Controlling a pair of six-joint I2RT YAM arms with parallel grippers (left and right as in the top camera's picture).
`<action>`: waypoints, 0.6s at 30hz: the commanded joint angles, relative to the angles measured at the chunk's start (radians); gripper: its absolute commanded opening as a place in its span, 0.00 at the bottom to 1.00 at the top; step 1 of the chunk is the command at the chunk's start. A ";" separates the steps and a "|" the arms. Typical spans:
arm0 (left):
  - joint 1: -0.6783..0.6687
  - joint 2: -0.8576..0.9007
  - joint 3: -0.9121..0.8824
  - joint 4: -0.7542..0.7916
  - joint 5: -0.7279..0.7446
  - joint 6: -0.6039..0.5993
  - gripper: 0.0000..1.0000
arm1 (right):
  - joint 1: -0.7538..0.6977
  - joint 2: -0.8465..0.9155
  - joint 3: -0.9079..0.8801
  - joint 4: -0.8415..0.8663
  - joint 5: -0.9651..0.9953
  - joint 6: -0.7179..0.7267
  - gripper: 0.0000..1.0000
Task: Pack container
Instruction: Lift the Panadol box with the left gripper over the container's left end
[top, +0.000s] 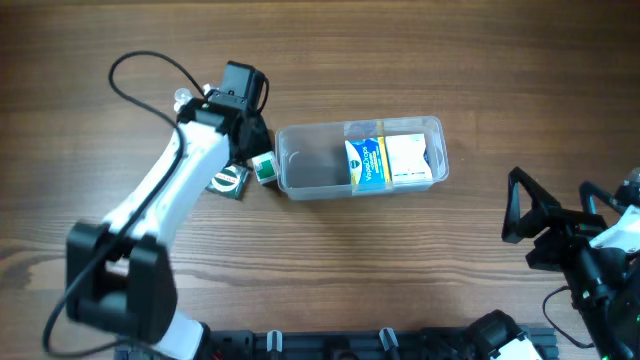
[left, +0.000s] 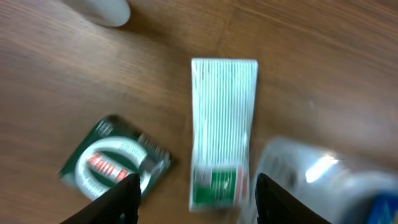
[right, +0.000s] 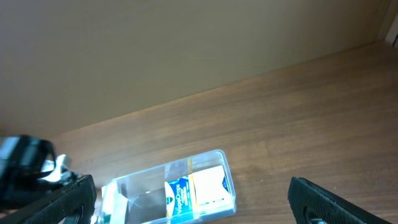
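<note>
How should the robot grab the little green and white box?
Pinch the box across its two long sides, coming straight down from above. It lies flat on the table and is narrow enough to fit inside the open left end effector.

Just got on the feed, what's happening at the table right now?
The left hand is open over the green-and-white box, which lies just left of the container, a green packet beside it. The container already holds a blue-and-white packet and a white box at its right end. The right hand hangs open, off to the right.
</note>
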 joint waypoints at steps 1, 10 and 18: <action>0.006 0.057 0.006 0.069 0.017 -0.064 0.61 | -0.004 0.002 0.003 0.001 0.017 -0.014 1.00; 0.008 0.147 0.006 0.136 0.028 -0.051 0.79 | -0.004 0.002 0.003 0.001 0.017 -0.014 1.00; 0.008 0.234 0.006 0.172 0.103 0.027 0.73 | -0.004 0.002 0.003 0.001 0.017 -0.014 1.00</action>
